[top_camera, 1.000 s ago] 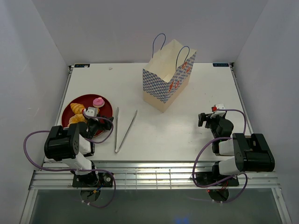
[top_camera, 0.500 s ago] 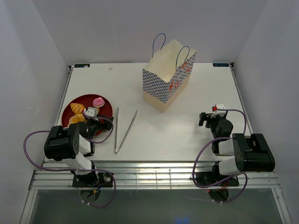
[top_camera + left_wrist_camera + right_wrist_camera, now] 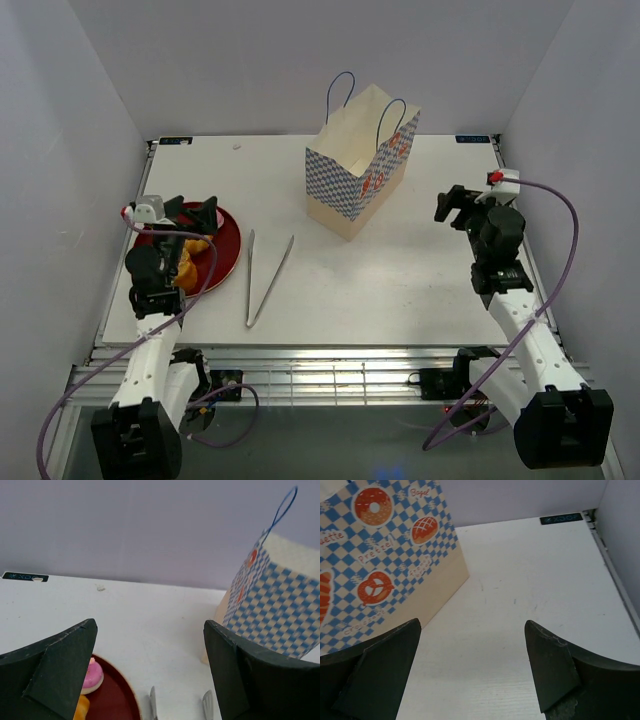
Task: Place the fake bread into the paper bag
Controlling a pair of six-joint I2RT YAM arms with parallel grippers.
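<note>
Both arms have risen almost straight up. Left claw (image 3: 195, 212) hangs spread over the fake bread (image 3: 93, 676) on the plate (image 3: 228, 240) near the surface's (image 3: 400, 280) left edge, likely lining up a pick. Right claw (image 3: 455, 207), also spread, faces the paper bag (image 3: 360, 175) standing by the far edge.

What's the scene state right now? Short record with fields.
fake bread: on red plate, left side of table
paper bag: upright, far centre
tongs: flat on table, right of plate, untouched
left hand: open, empty, over plate
right hand: open, empty, right of bag
</note>
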